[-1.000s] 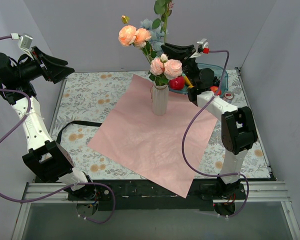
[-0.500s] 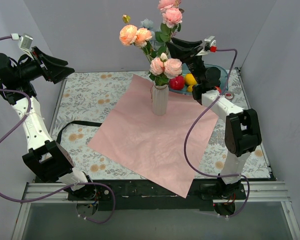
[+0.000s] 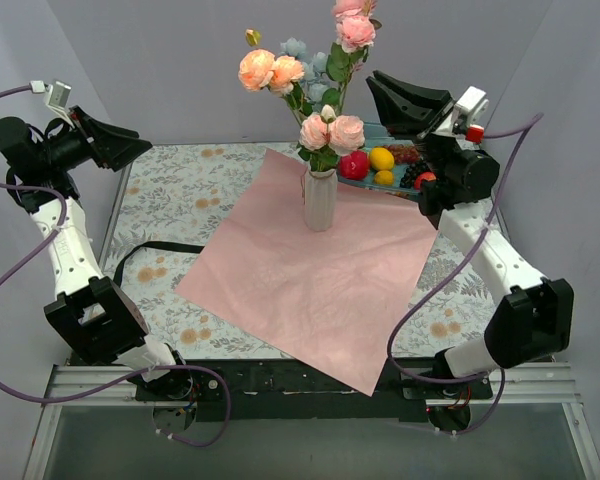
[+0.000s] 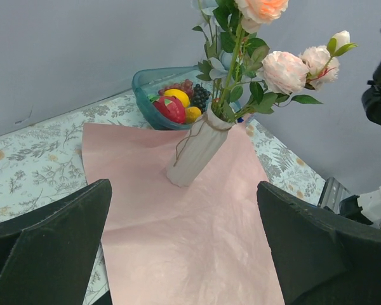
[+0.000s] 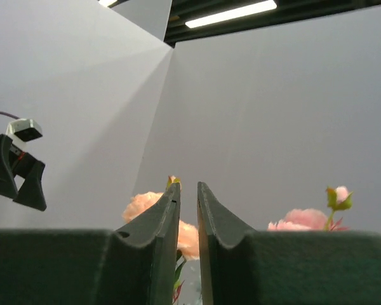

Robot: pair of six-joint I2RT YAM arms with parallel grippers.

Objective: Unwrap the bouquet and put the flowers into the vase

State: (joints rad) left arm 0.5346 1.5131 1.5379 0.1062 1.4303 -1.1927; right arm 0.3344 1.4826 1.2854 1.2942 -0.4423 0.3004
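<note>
The vase [image 3: 320, 203] stands upright on the spread pink wrapping paper [image 3: 300, 285], toward the far middle of the table [image 3: 180, 190]. The flowers [image 3: 330, 132] are all in it as far as I can see, their stems running roughly vertical out of its neck. One tall pink spray rises above the rest and leans slightly right. No stem lies loose on the paper, so I judge the job all but done.

The right gripper [image 3: 375, 88] is the nearer one. It hangs high at the far right and points left, and the tall spray is just to the left of its tips without touching them. Its fingers are drawn almost together, leaving only a slit with nothing in it. The left gripper [image 3: 130, 148] is well apart at the far left, spread wide and empty, aimed across at the vase. Any last nudge to a stem would fall to the right arm, reaching leftward and tilted well upward.

From above I cannot see the vase mouth. The left wrist view shows it plainly: stems bunched in the neck, with the teal fruit bowl [image 4: 141, 80] beyond. The right wrist view catches only bloom tops past its own fingers, against the grey wall. A black ribbon [image 3: 145, 248] lies on the left of the table.
</note>
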